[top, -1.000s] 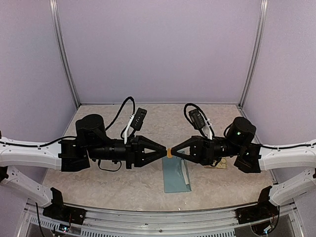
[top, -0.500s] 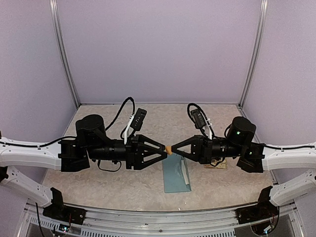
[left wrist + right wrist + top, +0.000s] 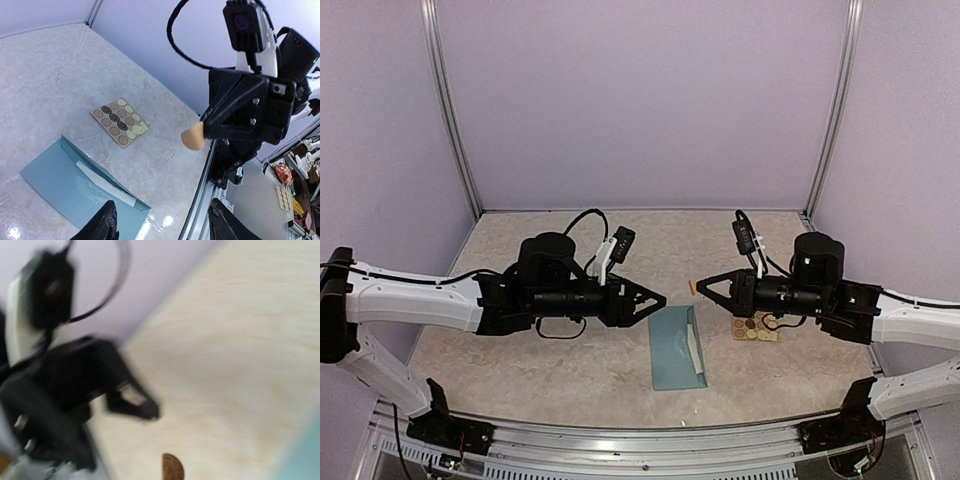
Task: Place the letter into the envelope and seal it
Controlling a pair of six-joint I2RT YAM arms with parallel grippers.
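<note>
Two hands are hovering apart above the tabletop: the left hand is standing open and empty, while the right hand is pinching a round tan sticker at its tips. The envelope is lying flat below, between them, near the sticker sheet. Sealing well probably means lowering the sticker squarely across the flap's edge, pressing, then releasing without dragging the paper.

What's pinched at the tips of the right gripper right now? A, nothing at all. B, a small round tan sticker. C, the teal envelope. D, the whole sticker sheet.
B: the right gripper is shut on a small round tan sticker, while the envelope and sticker sheet lie on the table.
</note>
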